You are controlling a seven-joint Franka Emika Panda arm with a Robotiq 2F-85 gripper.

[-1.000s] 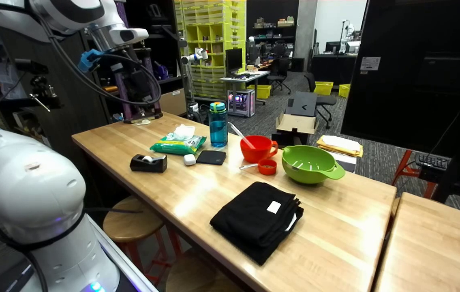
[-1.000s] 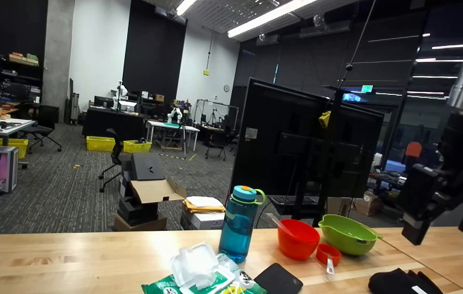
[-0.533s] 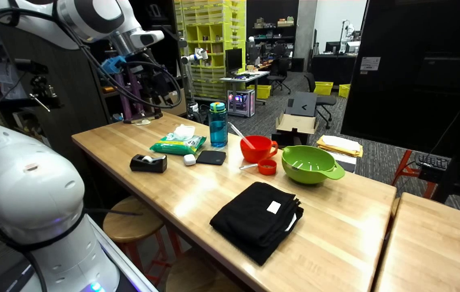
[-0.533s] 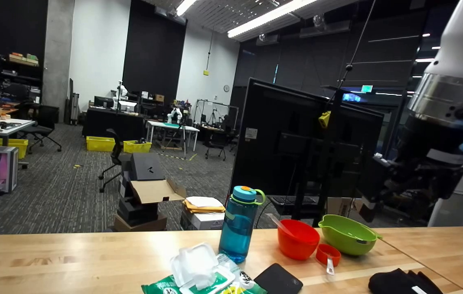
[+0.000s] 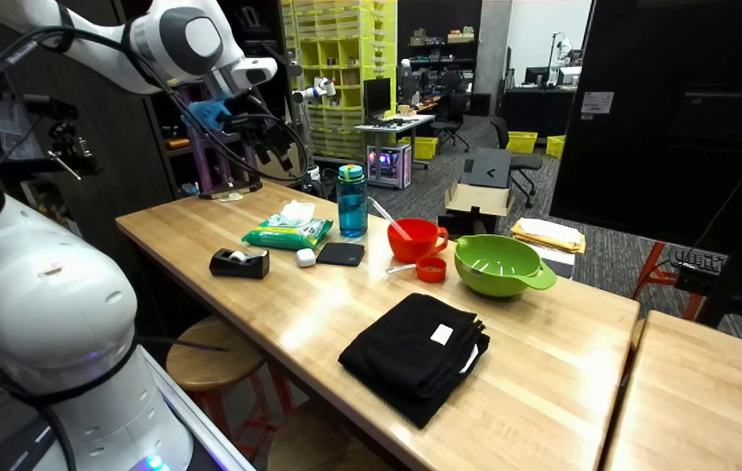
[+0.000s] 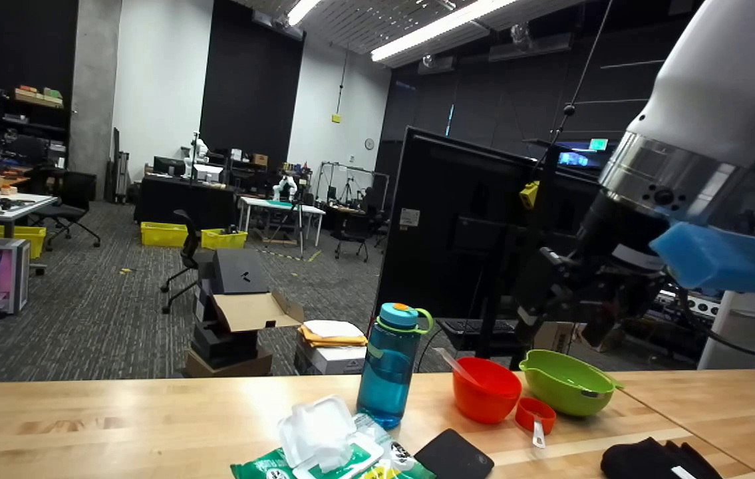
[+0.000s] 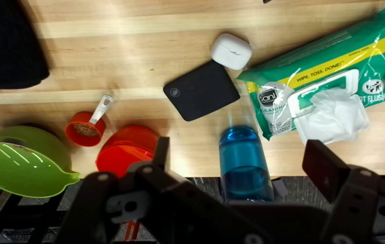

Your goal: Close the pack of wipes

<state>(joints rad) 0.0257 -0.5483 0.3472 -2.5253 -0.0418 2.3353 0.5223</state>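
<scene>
Two dark fingers [image 7: 324,169] of your claw [image 7: 236,154] are standing wide apart, and you are holding the claw up in the air over the wooden bench [image 5: 534,399], well apart from the pack of wipes [image 7: 328,67]. The green pack is lying toward the short edge of the bench that is far from the folded black cloth [image 5: 403,366], and closer to the long edge across from the stools [image 5: 210,356]. Its white lid [image 6: 330,416] is sticking up, tipped back, and a crumpled white wipe [image 7: 333,110] is poking out of the top and leaning on the lid.

By that same long edge, a blue bottle [image 5: 352,209] is standing just beside the pack. A small white case [image 7: 232,51] and a flat black thing [image 7: 201,90] are lying just beside the pack too. Farther along that long edge, a red cup [image 5: 410,252] is holding a clear stick [image 5: 384,214] that is leaning on its rim. A little red scoop [image 5: 431,276] is sitting next to the cup with brown bits [image 7: 85,129] in it, and a green bowl [image 5: 491,282] is resting beside them. The cloth and a black tape holder [image 5: 240,265] are lying nearer the stool-side edge.
</scene>
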